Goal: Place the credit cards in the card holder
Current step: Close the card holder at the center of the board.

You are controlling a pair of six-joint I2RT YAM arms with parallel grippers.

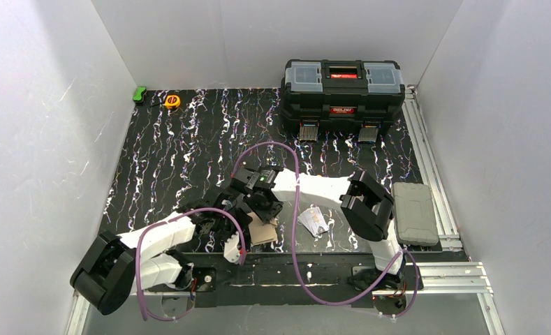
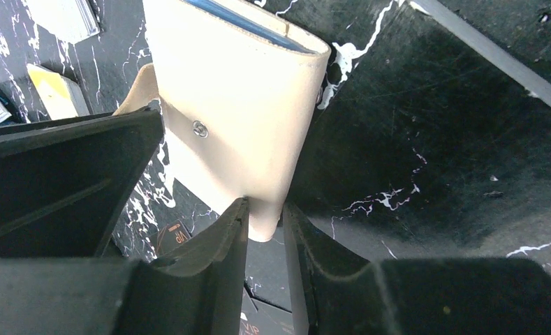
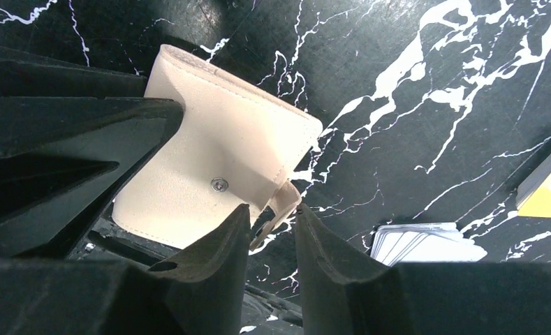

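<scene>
The cream card holder (image 2: pixel 244 112) is held off the black marbled table, and a blue card edge (image 2: pixel 244 21) shows in its top. One lower corner sits pinched in my left gripper (image 2: pixel 265 209). My right gripper (image 3: pixel 273 209) is open, with the holder's loose snap tab (image 3: pixel 283 202) hanging slantwise between its fingers. The snap stud (image 3: pixel 218 184) faces the right wrist camera. Loose credit cards lie on the table to the right: a silver-white stack (image 3: pixel 426 244) and an orange-yellow one (image 3: pixel 548 199). From above, both grippers meet over the card holder (image 1: pixel 262 230), with the cards (image 1: pixel 314 222) beside it.
A black toolbox (image 1: pixel 342 91) stands at the back right. A grey pad (image 1: pixel 413 213) lies on the right rail. A yellow tape measure (image 1: pixel 172 101) and a green object (image 1: pixel 140 94) sit at the back left. Dark "VIP" cards (image 2: pixel 178 237) lie under the holder.
</scene>
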